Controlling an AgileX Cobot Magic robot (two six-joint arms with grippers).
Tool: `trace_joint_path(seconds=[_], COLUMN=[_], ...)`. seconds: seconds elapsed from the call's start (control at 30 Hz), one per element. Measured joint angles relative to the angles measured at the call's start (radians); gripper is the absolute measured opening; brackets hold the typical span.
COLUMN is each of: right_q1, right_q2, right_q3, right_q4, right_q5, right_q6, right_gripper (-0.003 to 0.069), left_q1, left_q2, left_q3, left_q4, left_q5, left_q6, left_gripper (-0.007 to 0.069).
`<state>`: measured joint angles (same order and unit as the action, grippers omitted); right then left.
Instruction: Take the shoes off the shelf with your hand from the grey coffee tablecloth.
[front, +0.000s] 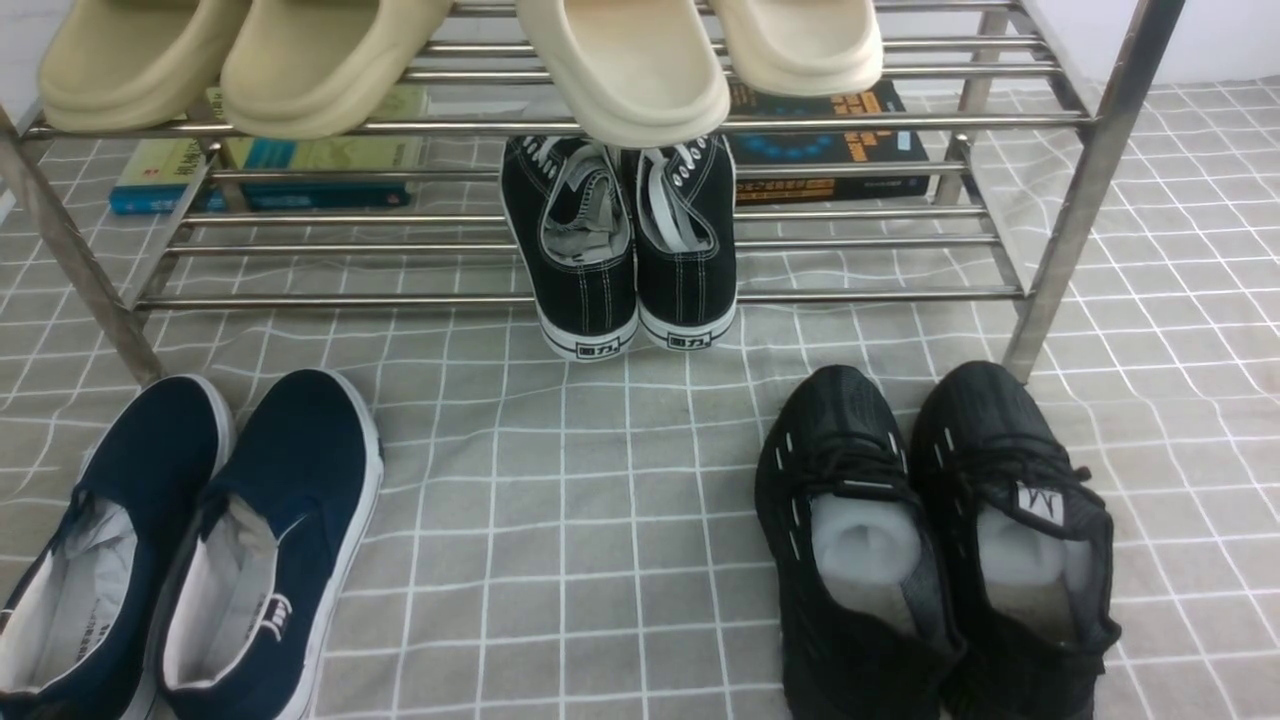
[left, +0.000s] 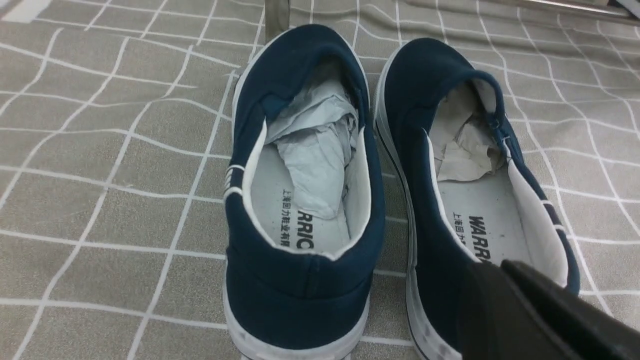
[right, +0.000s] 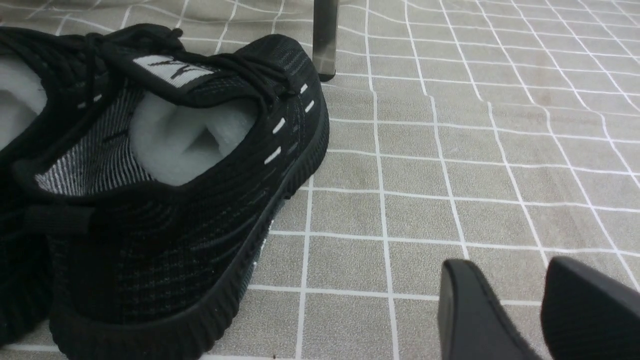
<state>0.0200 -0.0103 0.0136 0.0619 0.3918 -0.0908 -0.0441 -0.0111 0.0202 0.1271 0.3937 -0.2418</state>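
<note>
Even, diffuse overhead light, moderately bright. Soft faint shadows beside black sneakers (front: 940, 540). Mild glare streaks along chrome shelf (front: 600, 125) tubes. Front view sharp; left gripper (left: 540, 315) near lens, blurred, as are right gripper (right: 540, 310) fingers.

Navy slip-ons (front: 190, 545) side by side, tablecloth (front: 600, 520)

shoes (front: 190, 540) navy, white soles, grey-white lining | grey coffee tablecloth (front: 600, 520) taupe with thin white grid | shelf (front: 600, 125) shiny chrome | lace-ups (front: 620, 250) on the shelf black, white stitching | slippers (front: 330, 60) on the shelf's top tier cream | mesh sneakers (front: 940, 540) black, white dashes and tag
</note>
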Motion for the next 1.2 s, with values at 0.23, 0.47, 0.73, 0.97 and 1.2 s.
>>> trace_joint_path(seconds=[0.23, 0.47, 0.73, 0.97, 1.2], right_q1=[0.0, 0.0, 0.0, 0.0, 0.0], right_q2=[0.0, 0.0, 0.0, 0.0, 0.0], right_q3=[0.0, 0.0, 0.0, 0.0, 0.0], right_q4=[0.0, 0.0, 0.0, 0.0, 0.0], right_q5=[0.0, 0.0, 0.0, 0.0, 0.0], right_q6=[0.0, 0.0, 0.0, 0.0, 0.0], right_gripper=[0.0239, 0.0239, 0.0239, 0.0239, 0.0239], left_q1=[0.001, 0.013, 0.013, 0.014, 0.014], left_q2=[0.0, 0.0, 0.0, 0.0, 0.0], left_q3=[0.001, 0.001, 0.001, 0.001, 0.001], left_q4=[-0.002, -0.012, -0.013, -0.013, -0.013], left_q5=[-0.002, -0.002, -0.002, -0.002, -0.002], left_q6=[0.0, -0.001, -0.001, -0.001, -0.001], left_gripper=[0.0043, 0.0048, 0.0054, 0.0064, 0.0071])
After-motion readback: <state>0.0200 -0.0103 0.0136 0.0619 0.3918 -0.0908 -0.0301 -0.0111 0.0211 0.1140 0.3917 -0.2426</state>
